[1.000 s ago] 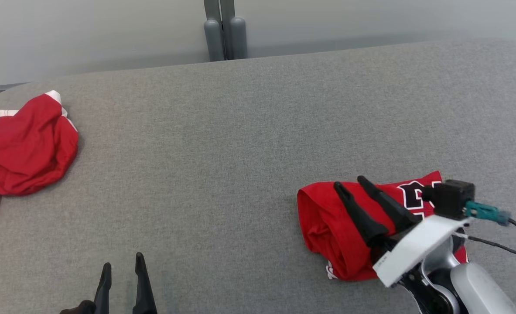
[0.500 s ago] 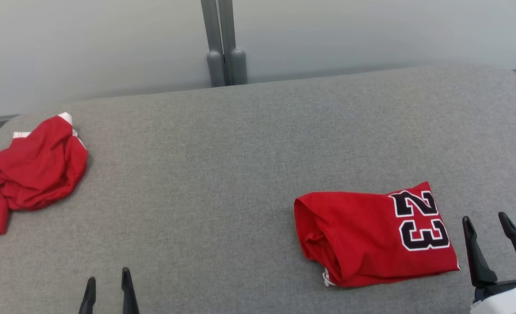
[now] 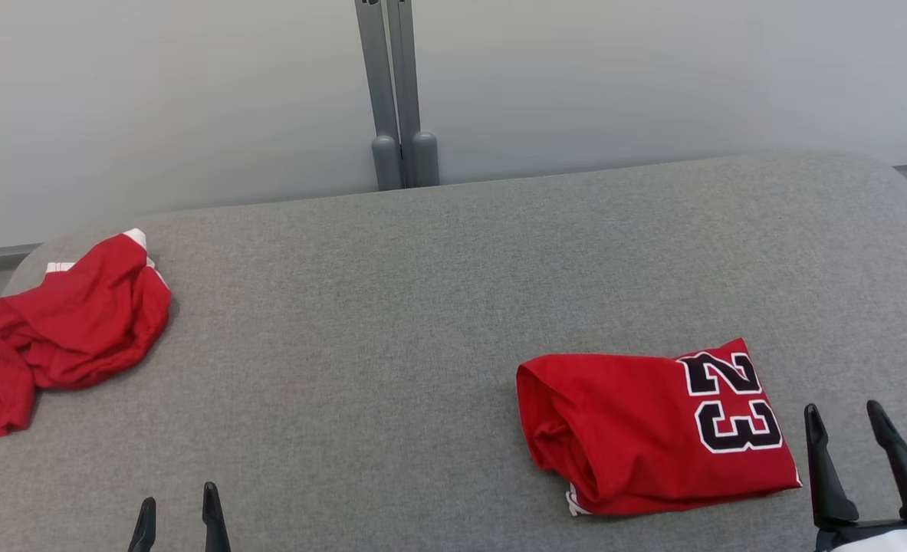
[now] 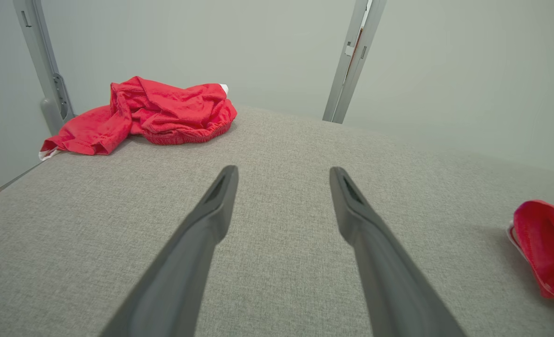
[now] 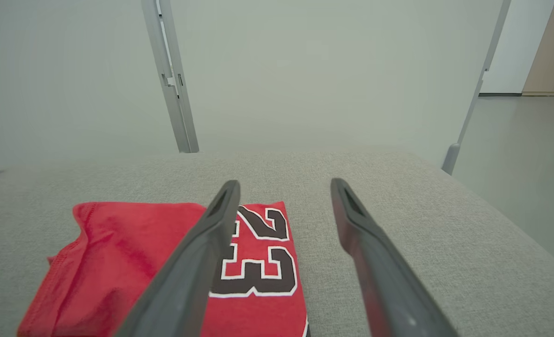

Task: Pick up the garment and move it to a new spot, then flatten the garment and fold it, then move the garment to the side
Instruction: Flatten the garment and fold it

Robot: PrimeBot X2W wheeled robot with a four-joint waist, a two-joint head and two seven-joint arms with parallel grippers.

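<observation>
A folded red garment (image 3: 637, 437) with a black "23" lies flat on the grey padded table (image 3: 392, 322), right of centre. It also appears in the right wrist view (image 5: 117, 262) and at the right edge of the left wrist view (image 4: 543, 248). My right gripper (image 3: 842, 410) stands open just right of it, apart from the cloth, with nothing between its fingers (image 5: 284, 182). My left gripper (image 3: 178, 497) is open and empty at the lower left, over bare table (image 4: 284, 171).
A second red garment (image 3: 70, 330) with white trim lies crumpled at the table's far left corner (image 4: 164, 112). Grey upright posts (image 3: 399, 92) stand behind the table's rear edge against a pale wall. The table's right edge drops to the floor (image 5: 515, 187).
My right gripper has drawn back off the folded garment to its right side, leaving it lying flat. The head camera has tilted, so the whole picture has shifted down.
</observation>
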